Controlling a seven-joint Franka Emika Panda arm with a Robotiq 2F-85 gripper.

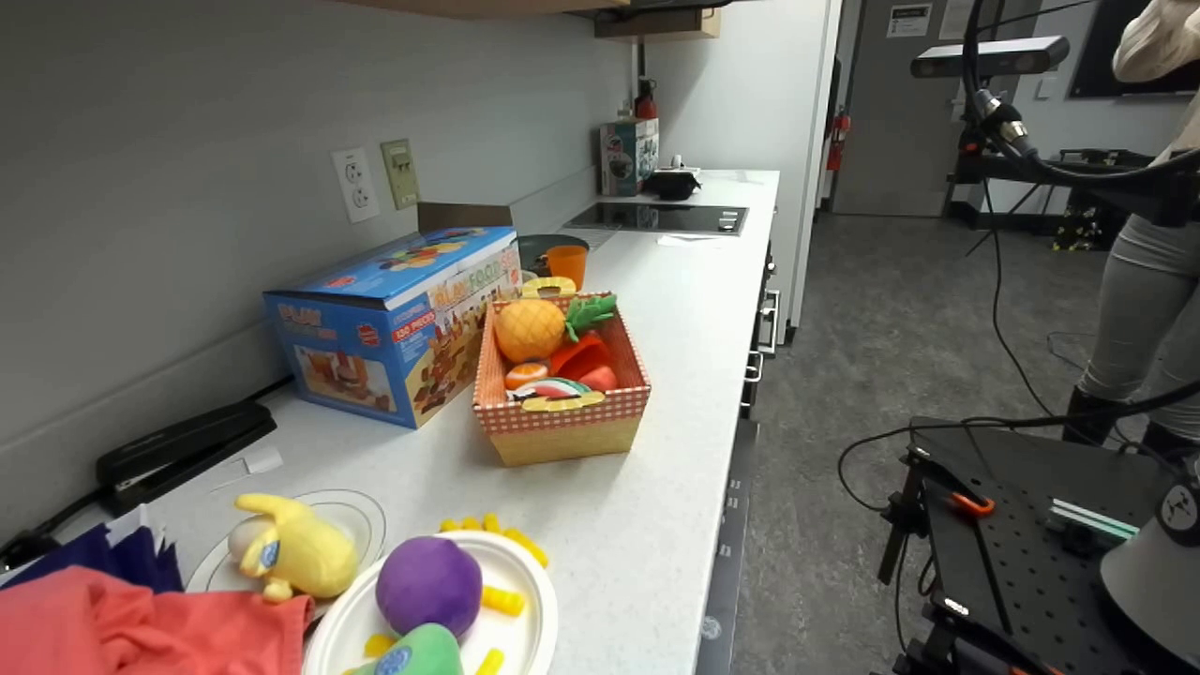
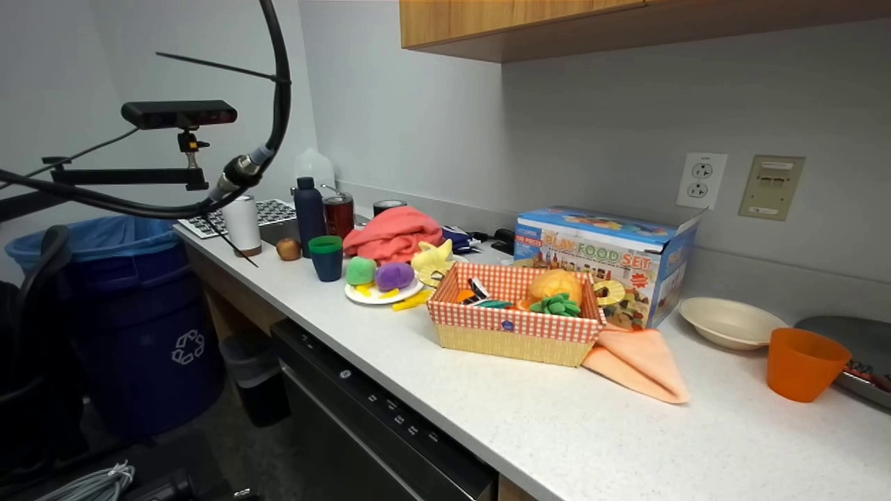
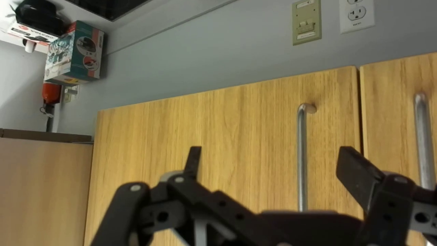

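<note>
Handle of slim, round, silvery metal, its visible end bent inward, runs along a honey-coloured cabinet door with fine straight grain, close to the seam with a neighbouring door that bears a matching metal bar. Spread wide with nothing in its grasp, the gripper shows its two dark fingers on either side of the handle in the wrist view. In an exterior view, the wooden wall cabinet hangs above the surface.
</note>
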